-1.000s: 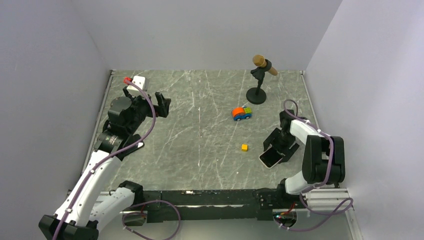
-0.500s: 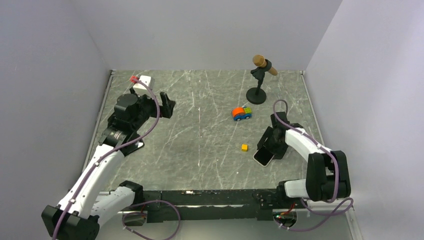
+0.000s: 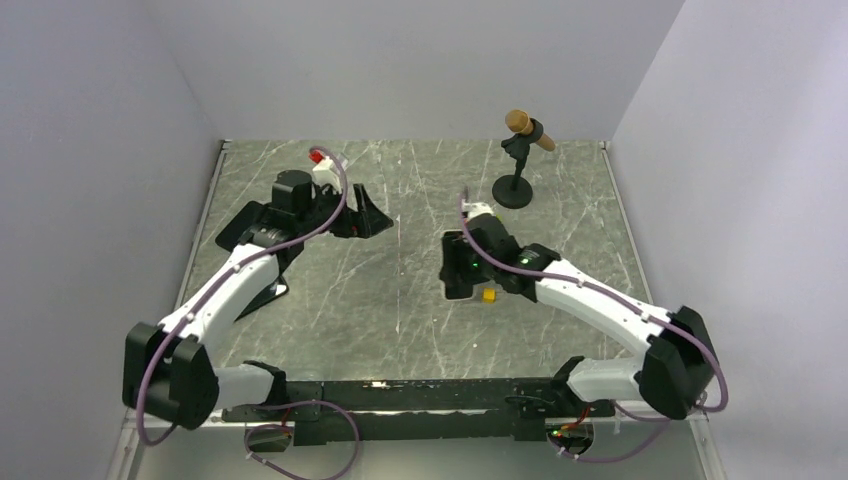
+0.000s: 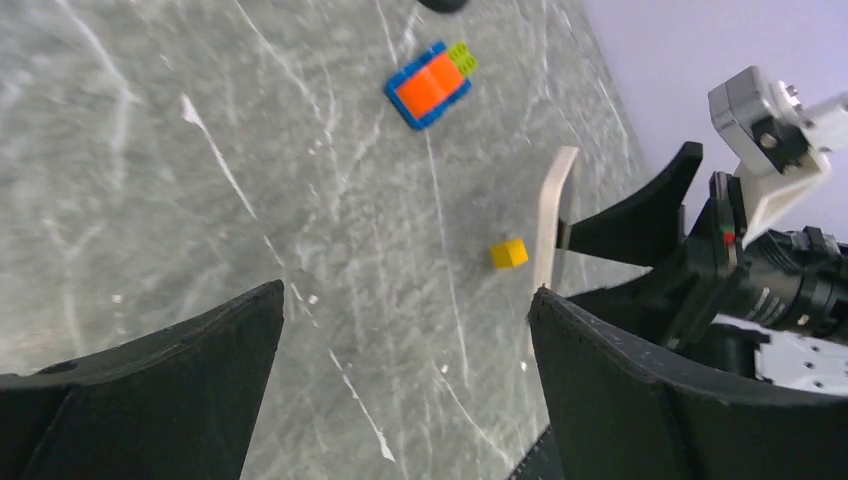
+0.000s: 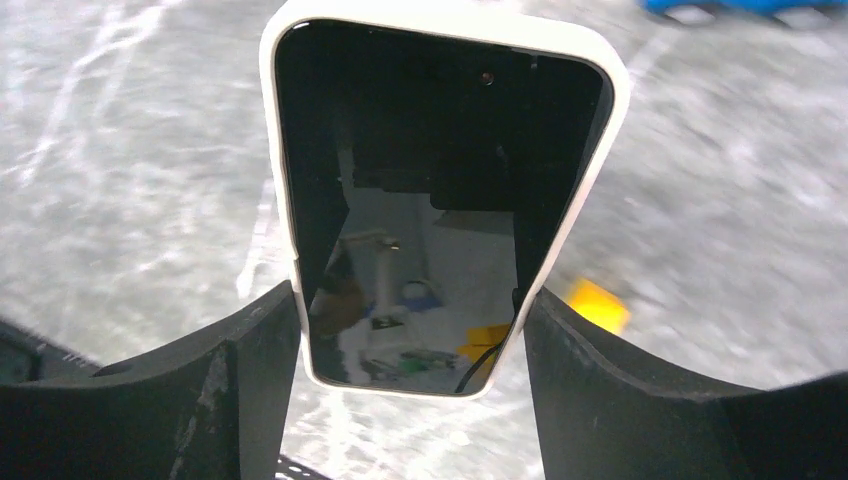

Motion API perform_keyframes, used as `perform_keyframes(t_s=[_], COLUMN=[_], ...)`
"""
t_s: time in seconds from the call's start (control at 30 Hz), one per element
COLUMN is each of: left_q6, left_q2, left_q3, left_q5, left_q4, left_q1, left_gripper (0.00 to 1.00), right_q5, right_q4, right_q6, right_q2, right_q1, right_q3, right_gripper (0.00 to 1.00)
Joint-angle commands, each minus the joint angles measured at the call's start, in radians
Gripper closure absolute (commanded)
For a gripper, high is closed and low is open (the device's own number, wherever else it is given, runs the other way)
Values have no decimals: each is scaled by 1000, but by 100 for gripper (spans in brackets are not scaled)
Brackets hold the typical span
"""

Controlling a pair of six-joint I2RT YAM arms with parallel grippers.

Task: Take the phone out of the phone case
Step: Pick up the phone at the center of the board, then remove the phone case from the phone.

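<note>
A phone [image 5: 440,200] with a black screen sits in a white case [image 5: 600,150]. It is held upright off the table between the fingers of my right gripper [image 5: 410,310], which press on both long sides of the case. In the top view that gripper [image 3: 458,272] hangs over the table's middle. The left wrist view shows the case [image 4: 553,215] edge-on as a cream strip, with the right gripper's black fingers [image 4: 630,215] around it. My left gripper [image 4: 405,295] is open and empty. It stands left of the phone [image 3: 365,215] and faces it across a gap.
A small yellow block [image 3: 489,295] lies just under the right gripper, also visible as the yellow block [image 4: 508,253] from the left. An orange and blue toy car [image 4: 432,83] lies beyond it. A microphone on a black stand [image 3: 520,150] stands at the back right.
My right gripper has closed on the cased phone, lifted it from the right side and carried it left to the centre. My left arm has swung right toward it, still open.
</note>
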Motion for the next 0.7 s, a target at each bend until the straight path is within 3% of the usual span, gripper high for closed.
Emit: perform_keyframes(t_s=[0.0,0.1,0.27,0.37,0.53,0.67], left_q6=[-107,-138,-176,-177,-172,-203], left_q2=[78,107,142,162,190,190], left_q3=[47,30,13,17,31,5], left_q5=[220,242,245,232,198,219], left_q4=[86,116,149,127,54,104], left_q1=[5,5,4,-3,-7,-11], left_gripper=[6,13,14,18,35,33], right_q5=[-22,-24,18,37,49,52], right_q4=[177,214,237,250,279,284], right_q6=[-32,-13,-12,-12,-14,-2], right_q2=[117,212,316,328,306,309], right_q1=[109,150,196,210,218,222], right_q3=[121,196,273,288,280,283], right_gripper=[100,100,100,100,100,100])
